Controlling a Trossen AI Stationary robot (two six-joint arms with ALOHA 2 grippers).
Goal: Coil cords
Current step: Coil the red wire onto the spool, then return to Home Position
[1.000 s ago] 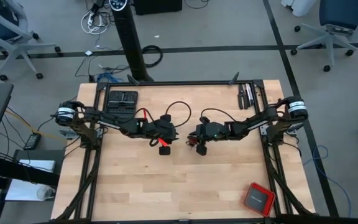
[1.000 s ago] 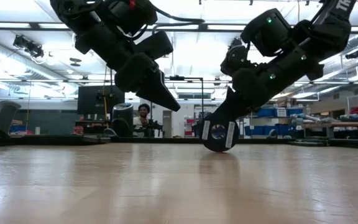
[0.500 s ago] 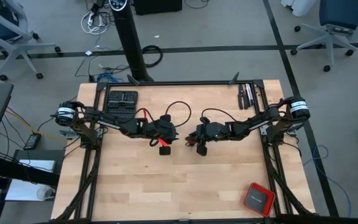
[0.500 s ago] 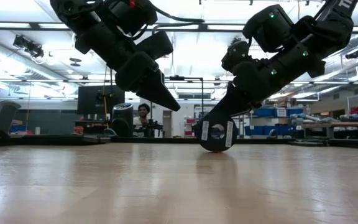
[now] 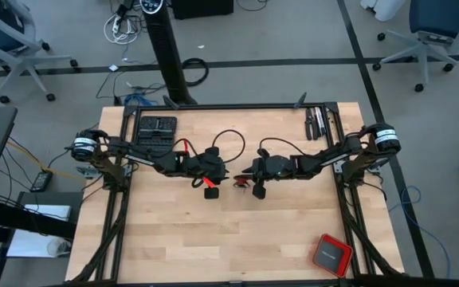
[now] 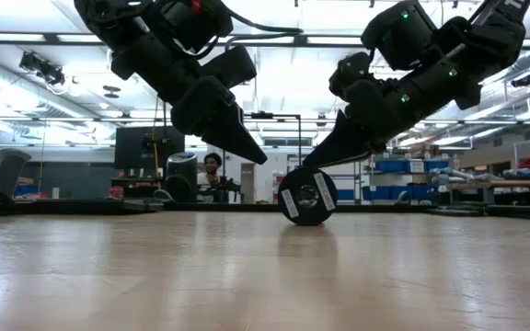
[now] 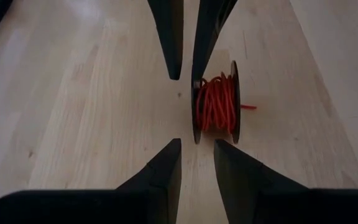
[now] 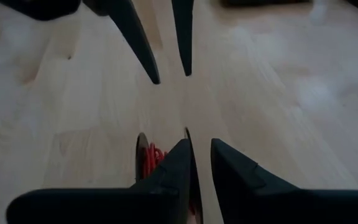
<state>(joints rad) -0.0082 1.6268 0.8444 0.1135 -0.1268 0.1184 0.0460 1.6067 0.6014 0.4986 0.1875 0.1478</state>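
Note:
The cords are a thin red cord wound on a small black spool (image 7: 216, 106), which stands on edge on the table (image 6: 306, 196) at its middle (image 5: 241, 182). A short red end (image 7: 248, 107) sticks out sideways. My right gripper (image 8: 199, 142) slants down onto the spool's top (image 6: 313, 165), its fingers a little apart. My left gripper (image 7: 197, 146) hangs just left of the spool, clear of the table, slightly open with nothing between its fingers. My right gripper straddles one flange (image 8: 190, 146) of the spool from above, slanting down from the table's right. One finger (image 8: 169, 171) stands in the groove over the red cord and the other (image 8: 229, 168) outside the flange. Wood shows between finger and flange. The spool rests on its rims.
A red square box (image 5: 331, 254) lies near the front right corner. A black tray (image 5: 157, 129) sits at the far left and dark tools (image 5: 317, 121) at the far right. The wood in front of both grippers is bare. A person (image 6: 213, 167) sits in the room behind.
My right gripper has risen a little. The spool has rolled along the table toward my left gripper, its white labels turning.

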